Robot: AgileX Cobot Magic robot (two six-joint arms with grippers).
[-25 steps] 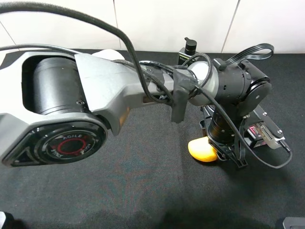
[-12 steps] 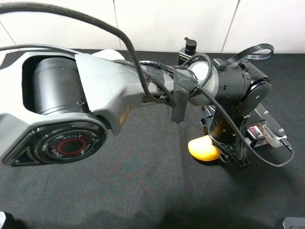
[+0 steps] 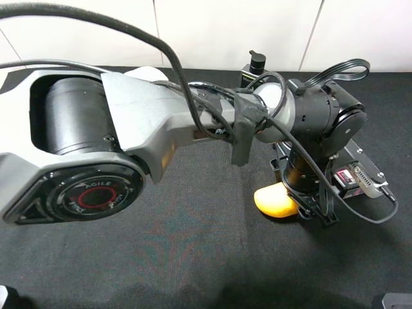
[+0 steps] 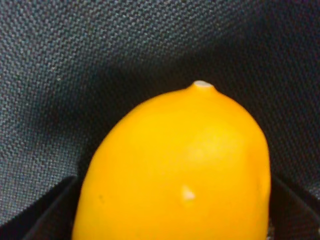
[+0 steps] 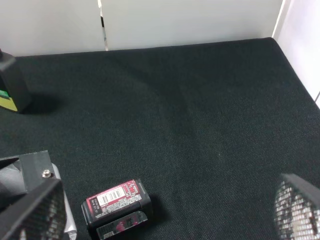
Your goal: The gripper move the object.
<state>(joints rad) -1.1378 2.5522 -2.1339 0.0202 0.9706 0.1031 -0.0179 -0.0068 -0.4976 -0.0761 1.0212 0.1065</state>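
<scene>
The yellow-orange oval object (image 3: 272, 201) lies on the black table cloth at the right of the exterior view. My left arm reaches across the middle, and its black gripper (image 3: 301, 207) stands straight down over the object's right end. In the left wrist view the object (image 4: 175, 165) fills the space between the two dark fingers (image 4: 47, 212), which press on its sides. My right gripper (image 5: 165, 220) shows only in the right wrist view, with its fingers (image 5: 30, 210) wide apart and nothing between them.
A small black box with a pink label (image 3: 352, 177) lies just right of the left gripper; it also shows in the right wrist view (image 5: 117, 200). A dark pump bottle (image 3: 255, 68) stands at the back by the white wall. The left arm's big grey link (image 3: 96, 141) hides the left half of the table.
The left gripper has shifted very slightly over the object. The object stays in the same place on the cloth.
</scene>
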